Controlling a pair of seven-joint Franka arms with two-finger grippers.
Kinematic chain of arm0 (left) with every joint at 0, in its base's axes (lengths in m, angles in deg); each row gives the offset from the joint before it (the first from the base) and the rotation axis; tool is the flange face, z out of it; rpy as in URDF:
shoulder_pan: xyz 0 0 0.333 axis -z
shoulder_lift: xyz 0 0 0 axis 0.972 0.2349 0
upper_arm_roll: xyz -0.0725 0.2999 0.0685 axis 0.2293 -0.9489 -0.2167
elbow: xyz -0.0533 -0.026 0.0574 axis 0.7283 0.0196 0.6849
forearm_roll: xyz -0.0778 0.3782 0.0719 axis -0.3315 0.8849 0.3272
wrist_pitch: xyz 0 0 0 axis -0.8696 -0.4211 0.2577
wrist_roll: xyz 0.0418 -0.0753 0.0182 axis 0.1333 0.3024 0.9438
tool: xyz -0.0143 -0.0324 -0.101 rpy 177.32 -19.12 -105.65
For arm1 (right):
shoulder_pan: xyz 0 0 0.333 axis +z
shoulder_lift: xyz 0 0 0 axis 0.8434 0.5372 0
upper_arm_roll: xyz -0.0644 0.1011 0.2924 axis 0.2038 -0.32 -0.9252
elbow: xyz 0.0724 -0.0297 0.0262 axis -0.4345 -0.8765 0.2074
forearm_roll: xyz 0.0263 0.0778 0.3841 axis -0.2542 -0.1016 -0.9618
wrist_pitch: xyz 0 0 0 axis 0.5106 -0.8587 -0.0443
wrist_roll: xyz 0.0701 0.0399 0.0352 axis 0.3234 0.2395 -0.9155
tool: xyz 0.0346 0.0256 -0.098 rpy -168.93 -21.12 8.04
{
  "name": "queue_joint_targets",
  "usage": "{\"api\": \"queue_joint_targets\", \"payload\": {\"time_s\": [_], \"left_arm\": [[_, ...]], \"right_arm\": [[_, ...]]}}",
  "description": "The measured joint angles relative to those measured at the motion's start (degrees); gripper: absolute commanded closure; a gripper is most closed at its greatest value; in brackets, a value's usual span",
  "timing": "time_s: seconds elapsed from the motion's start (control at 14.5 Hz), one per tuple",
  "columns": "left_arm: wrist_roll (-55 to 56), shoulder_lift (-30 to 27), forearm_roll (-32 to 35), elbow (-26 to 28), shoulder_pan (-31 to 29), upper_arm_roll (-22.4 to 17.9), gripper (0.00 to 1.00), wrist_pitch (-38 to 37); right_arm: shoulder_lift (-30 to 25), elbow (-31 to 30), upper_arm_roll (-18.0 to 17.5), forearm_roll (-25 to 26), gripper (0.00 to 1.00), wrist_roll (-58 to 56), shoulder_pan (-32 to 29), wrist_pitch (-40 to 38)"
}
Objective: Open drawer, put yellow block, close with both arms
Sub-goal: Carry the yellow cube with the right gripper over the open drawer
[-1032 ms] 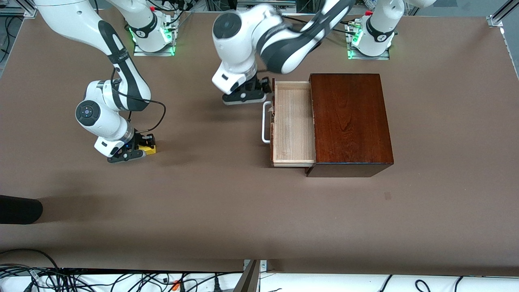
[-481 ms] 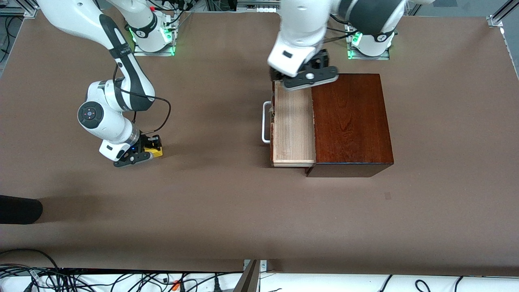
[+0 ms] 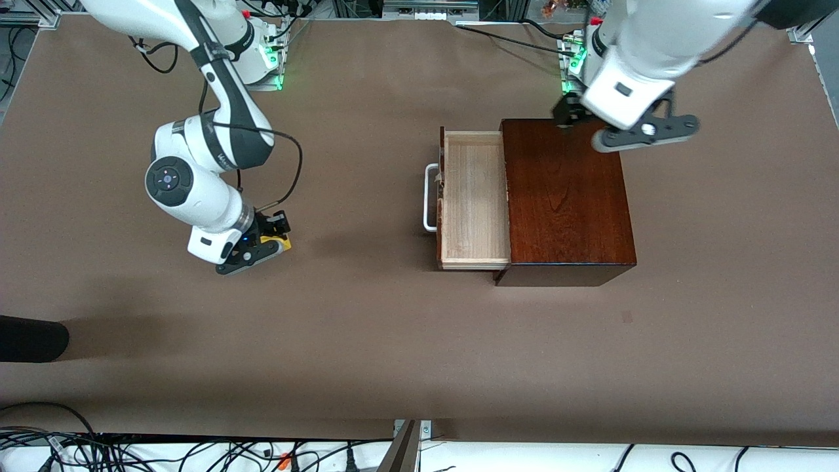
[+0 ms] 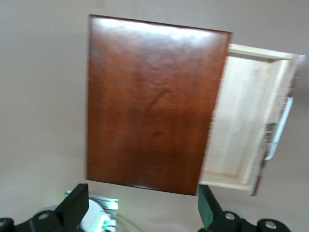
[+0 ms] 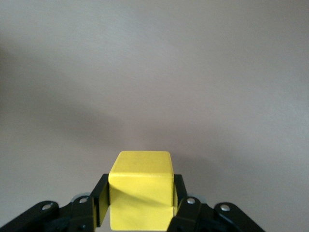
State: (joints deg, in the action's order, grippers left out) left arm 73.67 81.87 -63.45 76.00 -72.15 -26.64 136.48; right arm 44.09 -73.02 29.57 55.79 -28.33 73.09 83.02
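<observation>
The dark wooden box (image 3: 567, 196) stands toward the left arm's end of the table. Its drawer (image 3: 473, 200) is pulled out toward the right arm's end, and its pale inside is bare. The white handle (image 3: 429, 196) is on the drawer front. My right gripper (image 3: 270, 241) is shut on the yellow block (image 3: 280, 244) and holds it high over the bare table, well apart from the drawer. In the right wrist view the block (image 5: 141, 188) sits between both fingers. My left gripper (image 3: 569, 117) is open and empty, up over the box's edge nearest its base. The left wrist view shows the box (image 4: 154, 101) and drawer (image 4: 241, 121) below.
A black rounded object (image 3: 29, 337) lies at the table edge at the right arm's end, nearer the camera. Cables (image 3: 196, 452) run along the near edge. Both arm bases (image 3: 246, 52) stand at the edge farthest from the camera.
The left arm swung up from beside the drawer handle, across the box, toward its own base. The right gripper carried the yellow block a little toward the drawer.
</observation>
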Motion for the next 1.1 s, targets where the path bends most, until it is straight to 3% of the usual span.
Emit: {"api": "queue_joint_targets", "payload": {"time_s": [0.14, 0.48, 0.76, 1.1], "left_arm": [[-7.4, -1.4, -0.2, 2.1, -3.6, -1.7, 0.0, 0.2], [-19.6, -3.3, -0.4, 5.4, -2.4, -11.4, 0.0, 2.9], [-24.1, -6.3, -0.4, 10.8, -1.7, -14.1, 0.0, 7.7], [-30.4, -7.1, -0.4, 11.8, -1.5, -17.1, 0.0, 10.5]], "right_arm": [[0.0, 4.1, -0.1, 0.0, 0.5, 0.5, 2.5, -4.5], [0.0, 12.0, -0.3, 0.0, 0.49, 3.9, 13.4, -9.4], [0.4, 16.1, -0.4, 0.0, 0.49, 4.1, 19.7, -10.6], [5.6, 24.6, -0.4, 4.0, 0.49, 4.2, 30.5, -11.9]]}}
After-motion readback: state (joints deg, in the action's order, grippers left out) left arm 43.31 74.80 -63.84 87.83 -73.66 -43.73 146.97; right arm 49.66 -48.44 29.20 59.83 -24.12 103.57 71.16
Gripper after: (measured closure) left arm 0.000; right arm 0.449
